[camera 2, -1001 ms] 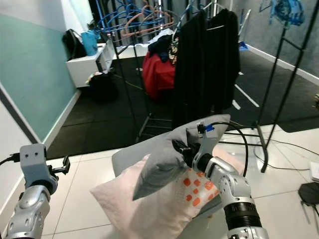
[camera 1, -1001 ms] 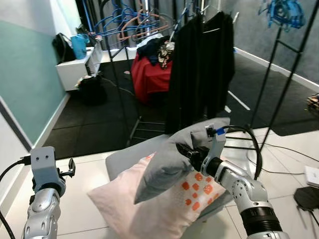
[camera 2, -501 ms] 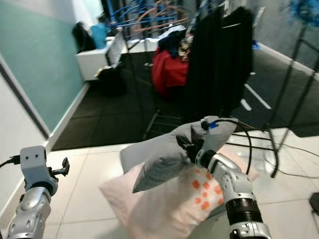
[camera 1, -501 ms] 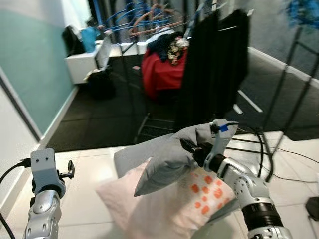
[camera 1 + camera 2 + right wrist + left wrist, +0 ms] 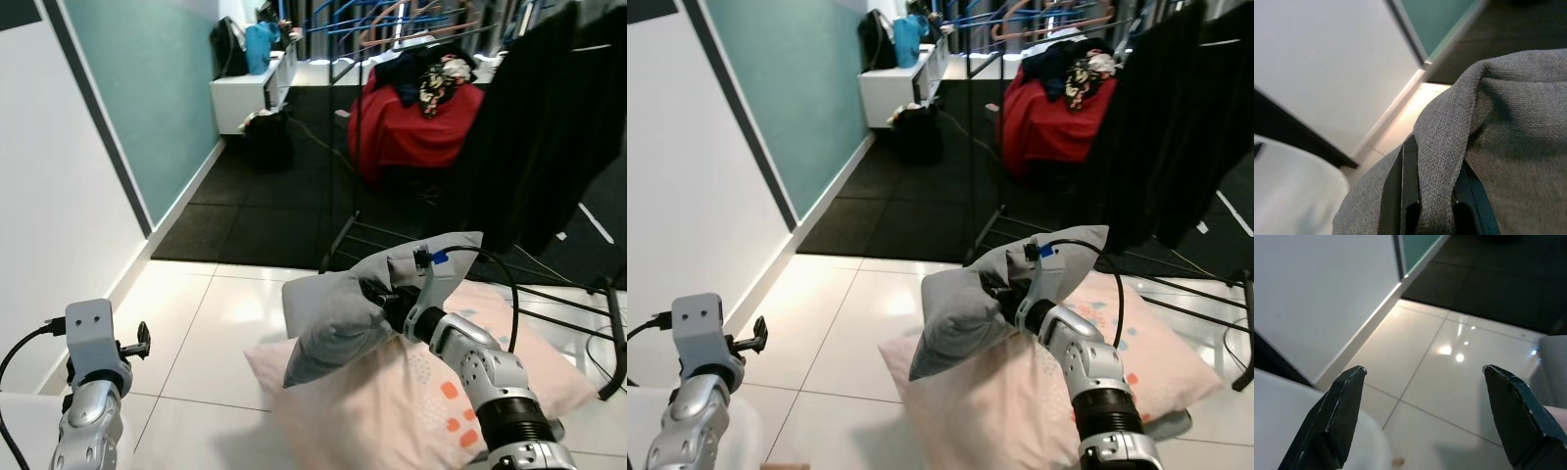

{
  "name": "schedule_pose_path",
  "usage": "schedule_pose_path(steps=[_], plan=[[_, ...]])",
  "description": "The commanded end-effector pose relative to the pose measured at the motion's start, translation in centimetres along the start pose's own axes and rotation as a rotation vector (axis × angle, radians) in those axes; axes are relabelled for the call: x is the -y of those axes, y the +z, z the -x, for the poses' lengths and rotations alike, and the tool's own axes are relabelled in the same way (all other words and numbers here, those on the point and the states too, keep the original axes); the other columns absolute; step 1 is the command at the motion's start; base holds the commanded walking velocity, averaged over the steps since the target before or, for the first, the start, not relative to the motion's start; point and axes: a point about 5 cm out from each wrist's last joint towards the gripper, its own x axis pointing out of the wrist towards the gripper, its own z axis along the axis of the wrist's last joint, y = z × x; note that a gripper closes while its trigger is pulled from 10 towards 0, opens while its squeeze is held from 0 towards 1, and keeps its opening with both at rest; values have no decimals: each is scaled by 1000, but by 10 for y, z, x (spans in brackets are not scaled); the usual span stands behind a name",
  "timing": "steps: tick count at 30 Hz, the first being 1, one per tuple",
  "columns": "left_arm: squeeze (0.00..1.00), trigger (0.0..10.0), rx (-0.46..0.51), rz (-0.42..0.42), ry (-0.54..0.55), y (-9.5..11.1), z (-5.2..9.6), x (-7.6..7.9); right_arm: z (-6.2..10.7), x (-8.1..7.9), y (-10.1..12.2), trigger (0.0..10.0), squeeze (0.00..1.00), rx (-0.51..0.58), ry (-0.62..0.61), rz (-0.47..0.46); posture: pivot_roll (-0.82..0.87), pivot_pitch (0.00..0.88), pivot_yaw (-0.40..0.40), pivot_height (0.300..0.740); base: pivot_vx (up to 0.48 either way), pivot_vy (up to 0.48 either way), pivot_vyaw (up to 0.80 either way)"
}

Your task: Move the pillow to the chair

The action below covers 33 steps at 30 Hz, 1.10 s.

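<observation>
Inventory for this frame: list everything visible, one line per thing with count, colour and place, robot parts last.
grey pillow: 1, grey, held up off the floor, above the pink pillow
pink pillow: 1, pale pink with orange dots, on a grey padded seat
clothes rack: 1, black, hung with dark garments, behind the pillows
red cover: 1, red, clothes piled on top, far back
white bench: 1, by the teal wall
right gripper: fingers pinching a fold of the grey pillow
left gripper: fingers wide apart, over floor tiles
</observation>
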Motion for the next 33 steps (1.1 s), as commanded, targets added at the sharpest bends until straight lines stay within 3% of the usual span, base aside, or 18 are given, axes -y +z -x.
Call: schedule_pose_path(steps=[1, 3, 5, 6, 8, 17, 22, 33], plan=[[0, 10000, 3, 6, -14, -1, 2, 4, -8, -34, 29, 10000, 0, 117, 219, 43, -205, 3, 15, 688, 0, 0, 794], [0, 10000, 3, 6, -14, -1, 2, 4, -8, -34, 29, 10000, 0, 117, 219, 43, -205, 3, 15, 688, 0, 0, 794], [0, 10000, 24, 22, -22, 4, 1, 7, -6, -70, 40, 10000, 0, 139, 450, 69, -208, 2, 15, 688, 0, 0, 794], [0, 10000, 24, 22, -22, 4, 1, 7, -6, -70, 40, 10000, 0, 139, 450, 69, -208, 2, 15, 688, 0, 0, 794], [0, 10000, 47, 34, -39, 11, 0, 12, -2, -88, 38, 10000, 0, 101, 581, 107, -210, 0, 14, 688, 0, 0, 794], [0, 10000, 54, 34, -67, 13, 1, 18, 1, -97, 33, 10000, 0, 60, 660, 136, -210, 0, 18, 688, 0, 0, 794], [0, 10000, 51, 42, -86, 11, 4, 23, 10, -107, 18, 10000, 0, -36, 758, 178, -205, 0, 16, 688, 0, 0, 794], [0, 10000, 62, 50, -126, 13, 9, 33, 8, -103, 17, 10000, 0, -66, 704, 221, -191, 7, 12, 688, 0, 0, 794]])
